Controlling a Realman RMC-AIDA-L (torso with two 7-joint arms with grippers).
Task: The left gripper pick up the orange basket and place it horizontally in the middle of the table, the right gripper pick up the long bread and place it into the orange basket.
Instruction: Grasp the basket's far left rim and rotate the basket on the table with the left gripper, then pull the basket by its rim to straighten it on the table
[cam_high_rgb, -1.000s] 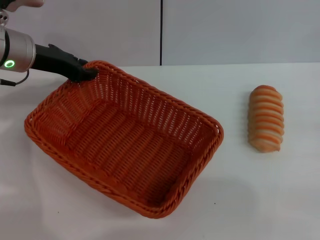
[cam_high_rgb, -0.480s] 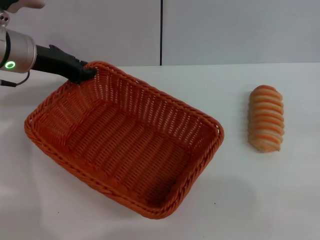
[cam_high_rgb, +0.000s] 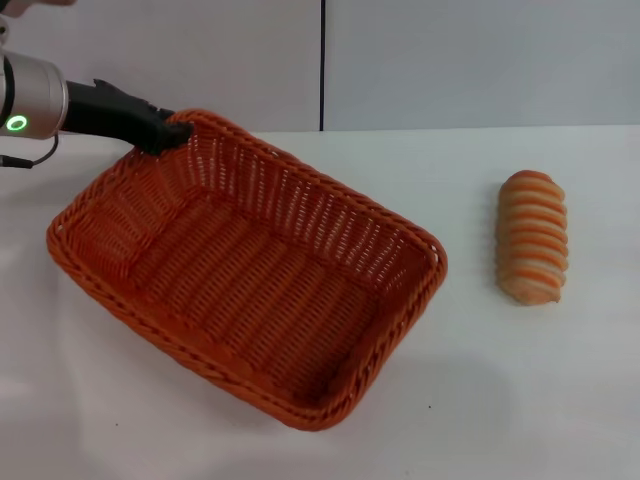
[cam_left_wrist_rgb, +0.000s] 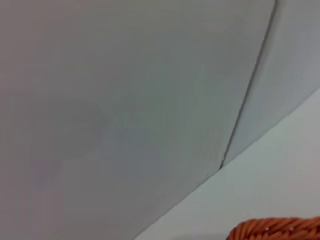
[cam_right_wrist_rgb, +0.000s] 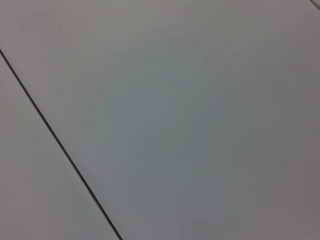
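Observation:
The orange basket (cam_high_rgb: 250, 270) lies at an angle across the left and middle of the white table (cam_high_rgb: 520, 400) in the head view. Its far left corner is raised a little off the tabletop. My left gripper (cam_high_rgb: 172, 133), black on a silver arm with a green ring light, is shut on the braided rim at that corner. A strip of the basket rim (cam_left_wrist_rgb: 277, 230) shows in the left wrist view. The long bread (cam_high_rgb: 532, 236), striped tan-orange and cream, lies on the table to the right of the basket, apart from it. My right gripper is out of view.
A grey wall (cam_high_rgb: 450, 60) with a dark vertical seam stands behind the table's far edge. The right wrist view holds only that wall (cam_right_wrist_rgb: 190, 125) and a seam.
My left gripper has risen slightly, lifting the basket's far left corner with it. The bread has not moved.

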